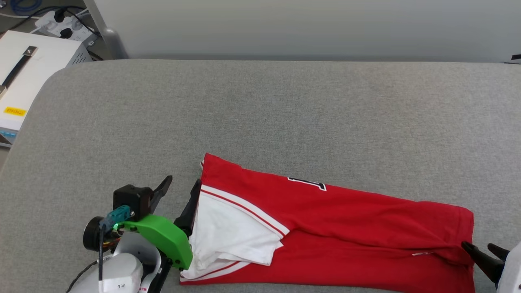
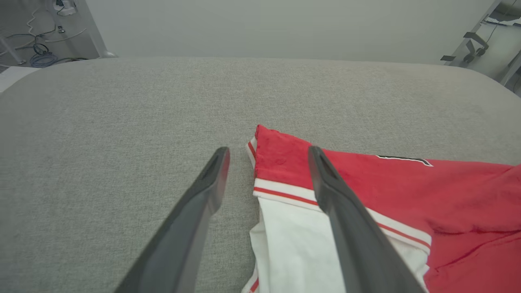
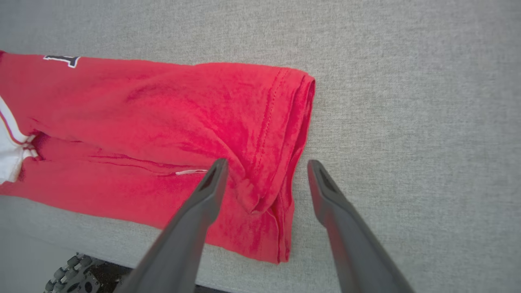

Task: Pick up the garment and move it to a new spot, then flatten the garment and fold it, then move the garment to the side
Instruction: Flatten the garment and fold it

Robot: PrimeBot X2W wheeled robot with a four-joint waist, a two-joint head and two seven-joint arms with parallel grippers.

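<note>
Garment (image 1: 366, 228) lies folded into a long red band on the grey tabletop (image 1: 260, 106), near its front edge, with one white sleeve on top. The left hand (image 1: 183, 181) is released at the sleeve end, and the right hand (image 1: 477, 244) at the hem, fingers spread, gripping nothing.

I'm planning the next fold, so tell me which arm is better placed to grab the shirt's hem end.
Right, probably. The right gripper is open, its fingers straddling the hem edge of the garment, one over red cloth, one over the table. The left gripper sits at the opposite, sleeve end.
</note>
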